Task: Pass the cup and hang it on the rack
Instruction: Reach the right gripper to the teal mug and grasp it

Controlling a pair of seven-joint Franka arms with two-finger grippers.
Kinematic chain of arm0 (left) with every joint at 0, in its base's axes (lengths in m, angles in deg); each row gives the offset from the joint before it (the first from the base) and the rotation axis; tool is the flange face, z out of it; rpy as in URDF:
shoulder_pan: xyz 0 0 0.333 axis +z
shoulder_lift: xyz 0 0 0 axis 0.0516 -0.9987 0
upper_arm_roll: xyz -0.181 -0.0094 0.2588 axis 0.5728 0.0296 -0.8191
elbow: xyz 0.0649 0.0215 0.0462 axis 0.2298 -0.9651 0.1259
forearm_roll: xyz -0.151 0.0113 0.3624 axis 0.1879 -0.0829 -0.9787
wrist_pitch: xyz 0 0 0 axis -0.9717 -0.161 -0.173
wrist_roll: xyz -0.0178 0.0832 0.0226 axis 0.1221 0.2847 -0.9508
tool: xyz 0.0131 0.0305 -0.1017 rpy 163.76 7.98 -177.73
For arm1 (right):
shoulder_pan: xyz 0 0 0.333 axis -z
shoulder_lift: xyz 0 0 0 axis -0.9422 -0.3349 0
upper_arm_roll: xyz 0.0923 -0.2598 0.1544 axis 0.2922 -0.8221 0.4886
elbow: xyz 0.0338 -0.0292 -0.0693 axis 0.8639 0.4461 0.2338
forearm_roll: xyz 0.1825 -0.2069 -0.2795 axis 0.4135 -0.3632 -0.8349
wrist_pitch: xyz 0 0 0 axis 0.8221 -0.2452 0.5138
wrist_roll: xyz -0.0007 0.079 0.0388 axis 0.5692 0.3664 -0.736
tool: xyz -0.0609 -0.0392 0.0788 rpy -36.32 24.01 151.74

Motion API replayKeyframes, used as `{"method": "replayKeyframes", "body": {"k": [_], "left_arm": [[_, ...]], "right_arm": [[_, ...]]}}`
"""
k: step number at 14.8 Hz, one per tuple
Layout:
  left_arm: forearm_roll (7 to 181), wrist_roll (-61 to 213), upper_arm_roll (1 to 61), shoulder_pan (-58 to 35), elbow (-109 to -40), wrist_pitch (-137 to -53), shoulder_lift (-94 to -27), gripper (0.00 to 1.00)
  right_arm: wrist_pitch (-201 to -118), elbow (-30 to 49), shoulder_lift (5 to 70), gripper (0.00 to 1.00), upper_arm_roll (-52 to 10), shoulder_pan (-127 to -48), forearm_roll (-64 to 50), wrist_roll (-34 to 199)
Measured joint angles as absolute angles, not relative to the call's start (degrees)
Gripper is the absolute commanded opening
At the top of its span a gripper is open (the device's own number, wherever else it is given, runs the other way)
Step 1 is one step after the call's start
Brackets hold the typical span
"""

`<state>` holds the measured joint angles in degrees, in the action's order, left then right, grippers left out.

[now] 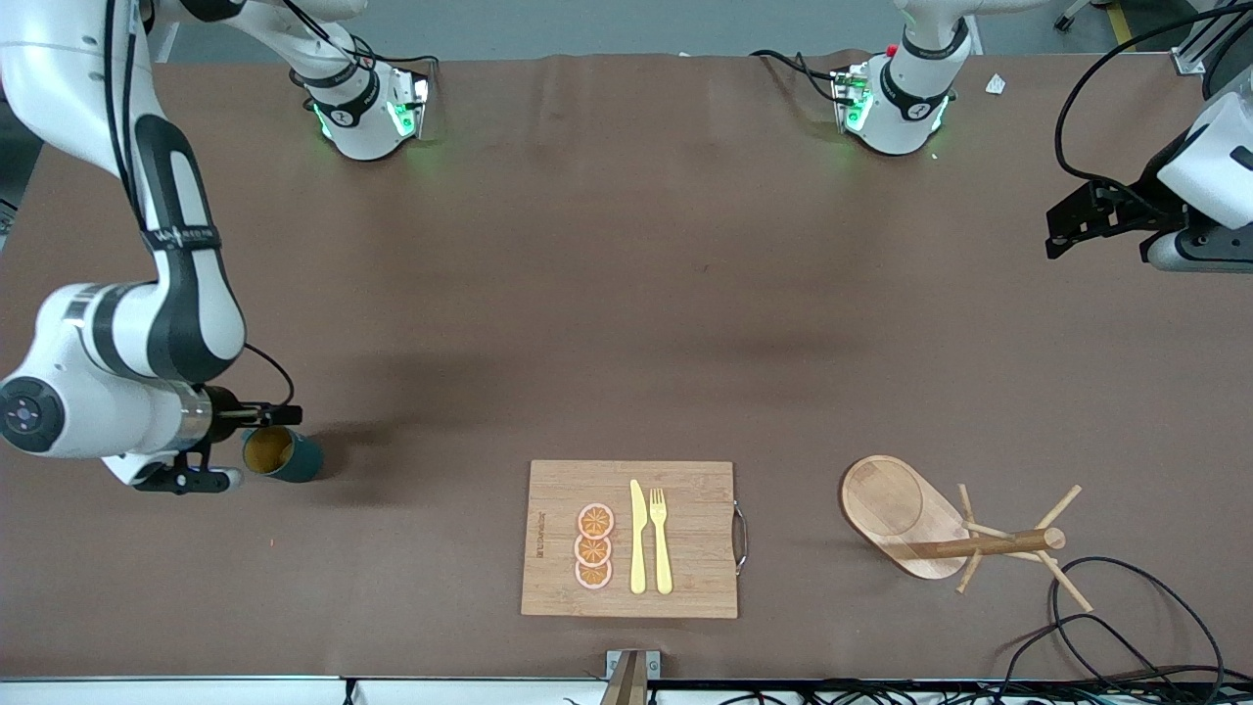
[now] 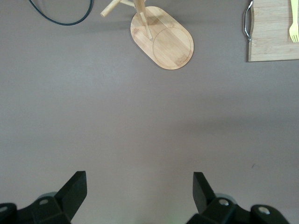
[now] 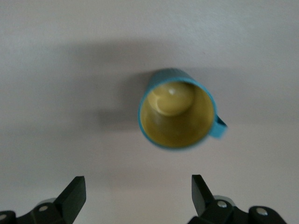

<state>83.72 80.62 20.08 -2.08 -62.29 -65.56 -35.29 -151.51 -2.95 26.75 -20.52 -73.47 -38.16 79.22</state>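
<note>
Although nothing had yet been lifted, the cup [image 1: 284, 454] at the lower left of the front view looked like an easy thing to carry: small, stiff, probably light, and, if ceramic, breakable when dropped. It stood on the brown desk [image 1: 626, 294] toward the right arm's end, its yellowish-tan inside facing up, as the right wrist view [image 3: 177, 114] showed, with the loop handle jutting to one side. Its outer wall would likely give the fingers some purchase, so taking it across the rim and wall, away from the handle, seemed the sensible hold; the handle had to stay free for a peg.

At the lower left, the right pincer [image 1: 250, 446] hung just beside the cup, spread wide and gripping nothing [image 3: 135, 196]. At the upper right edge, the left pincer [image 1: 1062, 220] waited over bare desk, also spread wide and empty [image 2: 138, 196].

By count there was one cup and one rack [image 1: 940, 529], at the lower right, with one post and several thin pegs. Between them, at the lower centre, lay one cutting board [image 1: 685, 587] carrying three orange slices [image 1: 594, 546], one knife [image 1: 637, 539] and one fork [image 1: 662, 539].
</note>
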Motion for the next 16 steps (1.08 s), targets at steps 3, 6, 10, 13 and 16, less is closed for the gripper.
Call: {"method": "replayKeyframes", "body": {"k": [3, 6, 10, 13, 16], "left_arm": [[83.72, 80.62, 20.09, -2.09, -62.29, -65.56, -35.3, 1.0], [83.72, 80.62, 20.11, -2.1, -62.29, -65.56, -35.31, 1.0], [83.72, 80.62, 20.35, -2.22, -62.29, -65.56, -35.55, 1.0], [83.72, 80.62, 20.52, -2.27, -62.29, -65.54, -35.56, 1.0], [83.72, 80.62, 20.52, -2.26, -62.25, -65.37, -35.49, 1.0]], "right_arm": [[-154.28, -3.11, 24.08, 0.93, -20.48, -73.49, -37.98, 79.22], [-157.33, -3.22, 22.75, 0.59, -20.48, -73.49, -37.96, 79.22], [-158.58, -3.25, 22.29, 0.2, -20.42, -73.94, -37.98, 79.28], [-158.59, -3.25, 22.12, 0.04, -20.42, -74.05, -37.98, 79.28], [-158.62, -3.54, 22.04, 0.01, -20.46, -74.08, -38.13, 79.3]]}}
